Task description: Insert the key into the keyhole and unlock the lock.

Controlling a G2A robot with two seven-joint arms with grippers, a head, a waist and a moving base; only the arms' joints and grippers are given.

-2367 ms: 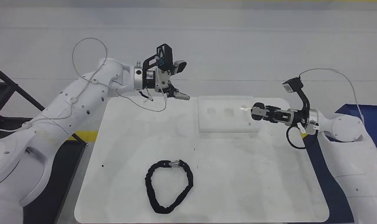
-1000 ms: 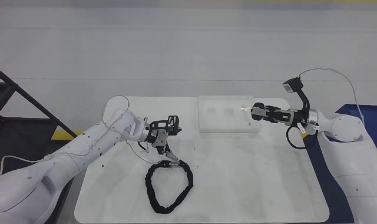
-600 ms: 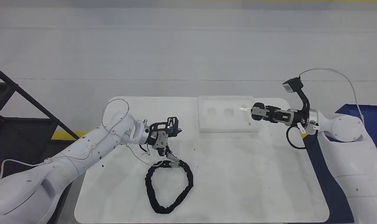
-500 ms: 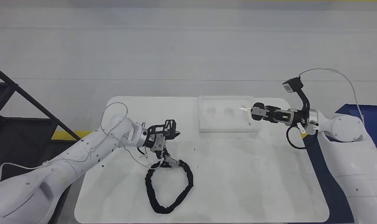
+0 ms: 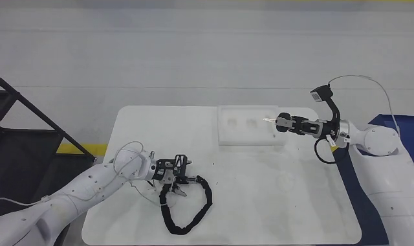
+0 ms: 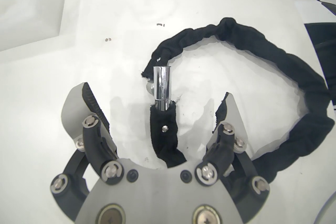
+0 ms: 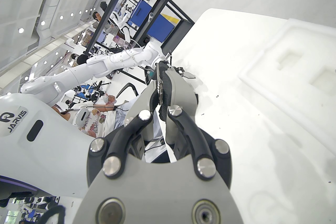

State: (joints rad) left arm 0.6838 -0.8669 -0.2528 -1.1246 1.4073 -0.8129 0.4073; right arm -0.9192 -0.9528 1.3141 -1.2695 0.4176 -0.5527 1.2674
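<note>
1. The chain lock (image 5: pixel 206 197) lies as a closed loop on the near-left part of the table (image 5: pixel 291 201). Its chrome cylinder (image 6: pixel 162 86) sits at the middle of the loop's far side.
2. The left gripper (image 6: pixel 155 101) is low over the lock with its jaws spread wide. It straddles the cylinder and the sleeve end behind it, and it grips nothing yet.
3. The right gripper (image 5: pixel 280 122) is closed on the key (image 5: pixel 270 120). It holds the key above the foam tray (image 5: pixel 249 139), well apart from the lock, with the blade pointing away from the arm.
4. Handling, as we judge it:
   - The chain in its fabric sleeve looks limp and fairly heavy, so it should sag and drag if lifted.
   - The sleeve is soft and grippy. The cylinder is rigid but polished, so probably slick.
5. We think the best hold is across the cylinder or the sleeve just behind it, so the lock body stays steady for the key. We cannot tell which end has the keyhole.
6. The key is small, light and stiff, and it could easily twist in the pads.
7. Change from the earliest frame:
   - The left arm has come from high at the far-left table edge down to the lock, swinging round to approach from the left.
   - The loop's shape near the cylinder looks unchanged.
   - The right arm and key have not moved.
</note>
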